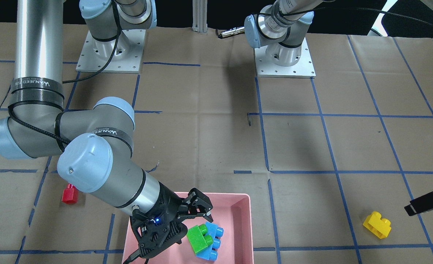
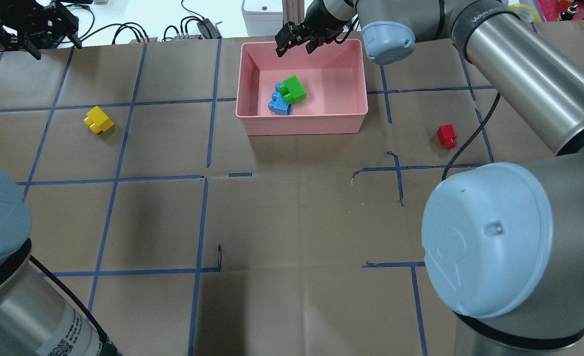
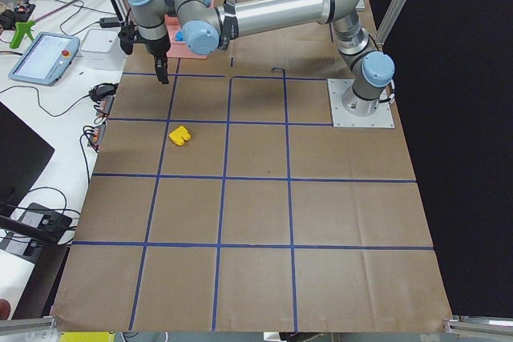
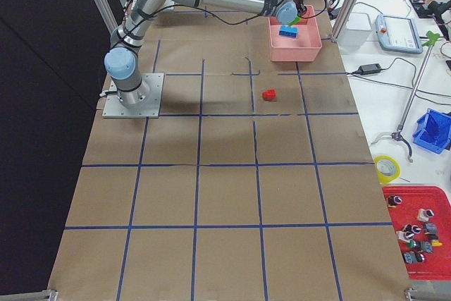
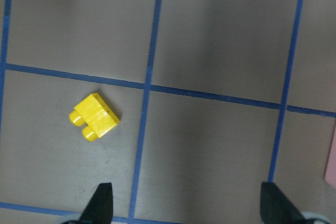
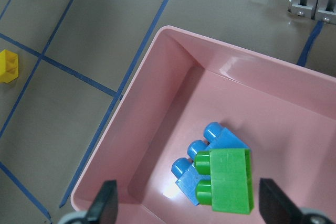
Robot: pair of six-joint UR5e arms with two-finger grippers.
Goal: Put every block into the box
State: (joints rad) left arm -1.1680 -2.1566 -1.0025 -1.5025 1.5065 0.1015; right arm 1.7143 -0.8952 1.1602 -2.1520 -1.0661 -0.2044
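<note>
nearest the robot's base, in the overhead view, a qr label on the left arm is too small to read. farther out, the table is covered in brown paper with a grid of blue tape.

the red one-stud brick lies on the paper on the robot's right, well apart from the box. the yellow two-stud brick lies on its side out on the left, also well apart from the box.

beyond them sits the pink box. inside, toward its left half, the green two-stud brick is falling above the blue three-stud brick, the two not touching. so the job looks half done: two bricks are in, and red and yellow are left to go.

over the box's far rim hangs the right gripper, fingers spread and holding nothing. at the far left the left gripper hovers above bare paper near the yellow brick, fingers wide apart and empty; that brick seems its likely next pick.

a black strap around the right arm carries white lettering that reads roughly "wanjeed"; the rest is too small to make out.
</note>
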